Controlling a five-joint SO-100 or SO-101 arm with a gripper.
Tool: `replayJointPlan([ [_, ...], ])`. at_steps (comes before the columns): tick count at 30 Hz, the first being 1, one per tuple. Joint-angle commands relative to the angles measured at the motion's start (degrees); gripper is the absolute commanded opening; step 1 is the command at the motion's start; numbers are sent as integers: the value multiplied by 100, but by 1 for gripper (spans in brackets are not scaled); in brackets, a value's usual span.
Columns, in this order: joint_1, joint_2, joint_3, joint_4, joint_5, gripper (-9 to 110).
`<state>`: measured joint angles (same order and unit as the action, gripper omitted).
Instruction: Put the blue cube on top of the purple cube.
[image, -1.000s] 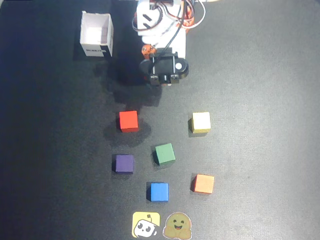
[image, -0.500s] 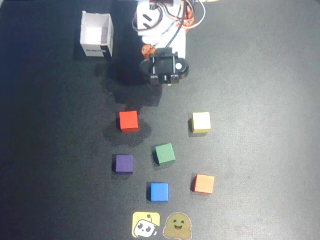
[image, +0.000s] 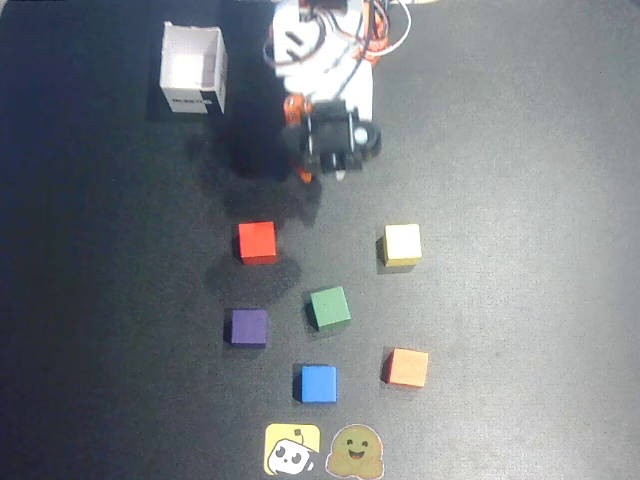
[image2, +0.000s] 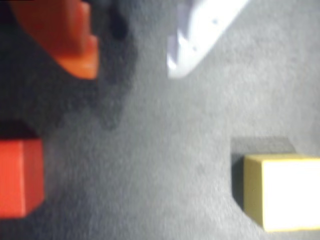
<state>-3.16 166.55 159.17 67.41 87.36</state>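
Note:
In the overhead view the blue cube (image: 318, 383) sits near the front edge of the dark mat. The purple cube (image: 248, 327) lies a little behind it and to its left, apart from it. My gripper (image: 322, 176) hangs far behind both, close to the arm's base and above bare mat. In the wrist view my gripper (image2: 130, 67) is open, an orange finger (image2: 80, 50) on the left and a white finger (image2: 195, 40) on the right, with nothing between them. Neither the blue nor the purple cube shows in the wrist view.
A red cube (image: 257, 241) (image2: 17, 177) and a yellow cube (image: 403, 243) (image2: 285, 192) lie just in front of the gripper. A green cube (image: 330, 307) and an orange cube (image: 408, 367) sit further forward. A white open box (image: 193, 70) stands back left; two stickers (image: 320, 451) mark the front edge.
The gripper head has tipped slightly forward and its jaws have spread, so the orange finger now shows on the left. No cube has moved.

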Motion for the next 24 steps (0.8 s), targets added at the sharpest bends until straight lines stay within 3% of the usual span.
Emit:
replayJointPlan([
  [1, -18, -1406, -1028, -308, -44, 15],
  [15, -9, -6029, -4852, -800, -35, 22],
  [24, -88, -8104, -6574, -1125, 149, 22],
])
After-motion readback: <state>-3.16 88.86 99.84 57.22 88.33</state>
